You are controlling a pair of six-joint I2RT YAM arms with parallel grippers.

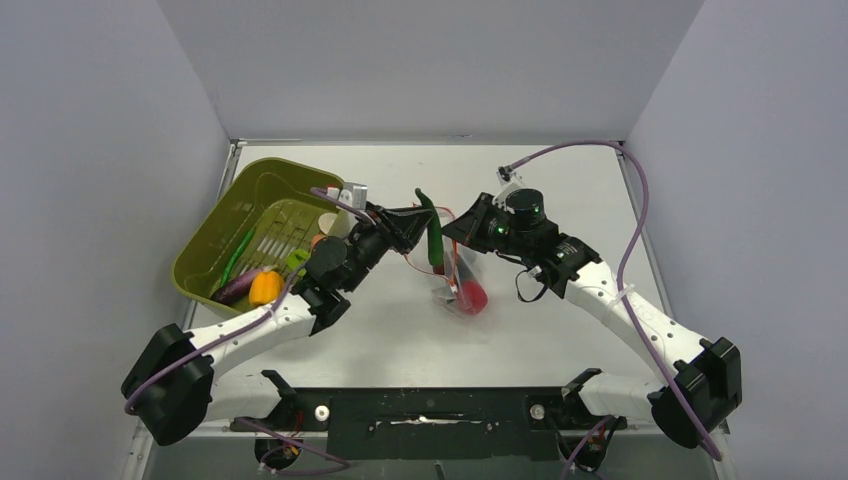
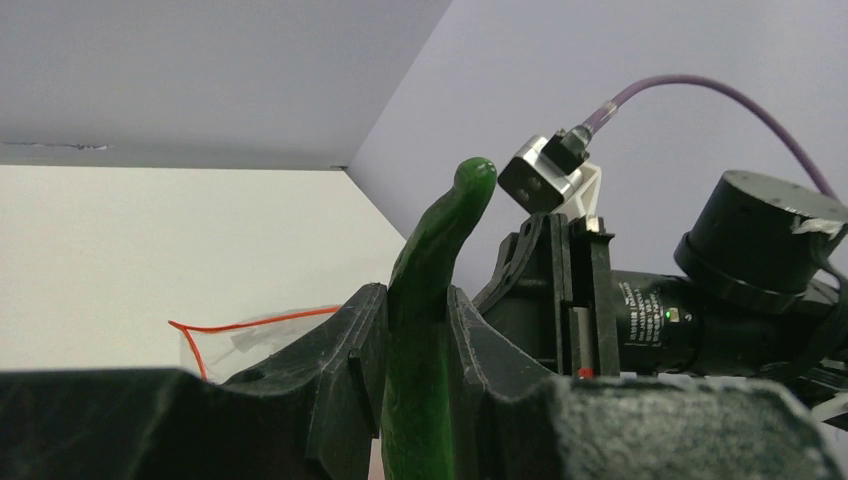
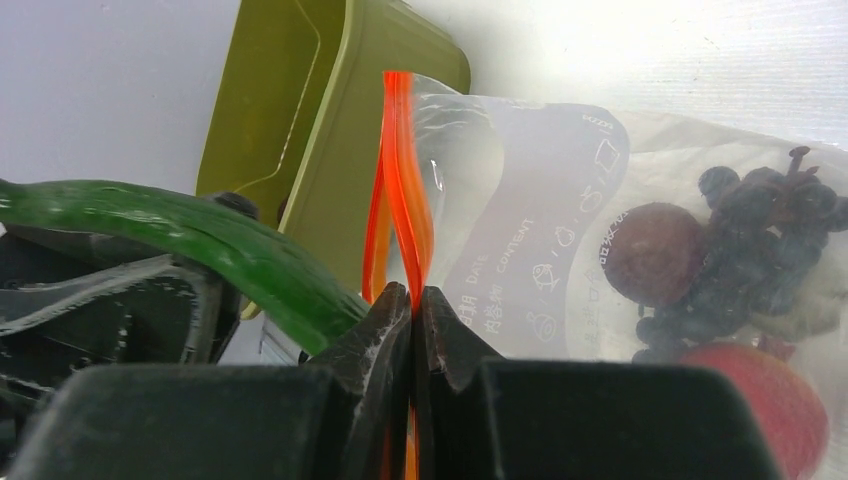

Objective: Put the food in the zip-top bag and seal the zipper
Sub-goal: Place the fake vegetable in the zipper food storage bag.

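At the middle of the top view, the two arms are meeting over the zip-top bag (image 1: pixel 462 285), which is hanging from the right gripper with its mouth turned toward the upper part of the frame. The right gripper (image 3: pixel 412 300) is pinching the orange-red zipper (image 3: pixel 400 180), its fingers closed tight on the strip and holding that edge up, so the mouth is gaping rather than sealed. The left gripper (image 2: pixel 415 300) is clamping a long green piece (image 2: pixel 440 240) about its middle. One end is sticking up past the fingers and the other is pointing down beside the bag's mouth; whether that tip is already inside, I cannot tell. Through the clear plastic in the right wrist view, a brown round piece (image 3: pixel 655 253), the dark grape bunch (image 3: pixel 760 230) and a red round piece (image 3: pixel 770 400) are sitting in the bag, so by my reckoning the loading is well underway. Over at the left of the top view, the olive-green tub (image 1: pixel 255 185) is holding an orange-yellow piece (image 1: pixel 265 287) and a few more bits. Those are waiting their turn, the green one is wanting its drop, and the zipper is needing to be pressed shut after all that.
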